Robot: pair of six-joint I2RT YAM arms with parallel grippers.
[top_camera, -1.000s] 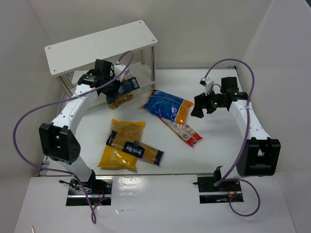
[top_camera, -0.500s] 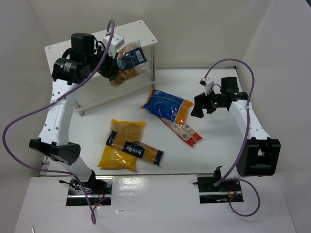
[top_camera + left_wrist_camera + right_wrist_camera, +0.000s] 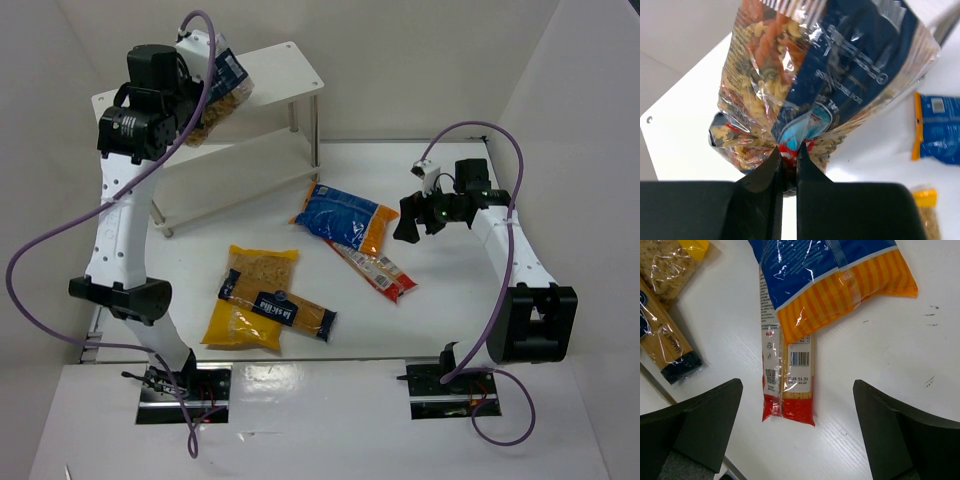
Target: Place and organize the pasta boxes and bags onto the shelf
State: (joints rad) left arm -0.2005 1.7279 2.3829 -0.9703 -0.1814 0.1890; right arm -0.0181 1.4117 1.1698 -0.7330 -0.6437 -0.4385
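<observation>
My left gripper [image 3: 196,100] is shut on a clear pasta bag with a navy label [image 3: 218,93] and holds it up over the top board of the white shelf [image 3: 275,65]. In the left wrist view the gripper [image 3: 789,150] pinches the bag [image 3: 835,75] by bunched film on its face. My right gripper [image 3: 410,222] is open and empty, right of the blue bag with orange end [image 3: 345,217]. In the right wrist view the gripper [image 3: 797,405] hovers above the narrow red packet [image 3: 790,385], and the blue bag [image 3: 830,280] lies across that packet.
A yellow-orange bag [image 3: 250,300] lies at the front of the table with a long navy-labelled pasta packet [image 3: 280,308] across it. The shelf's lower board [image 3: 235,185] shows under the top board. White walls close in on the left, back and right.
My left arm has lifted the clear navy-labelled bag from the lower shelf level up and left, to above the top board. The right arm has not moved.
</observation>
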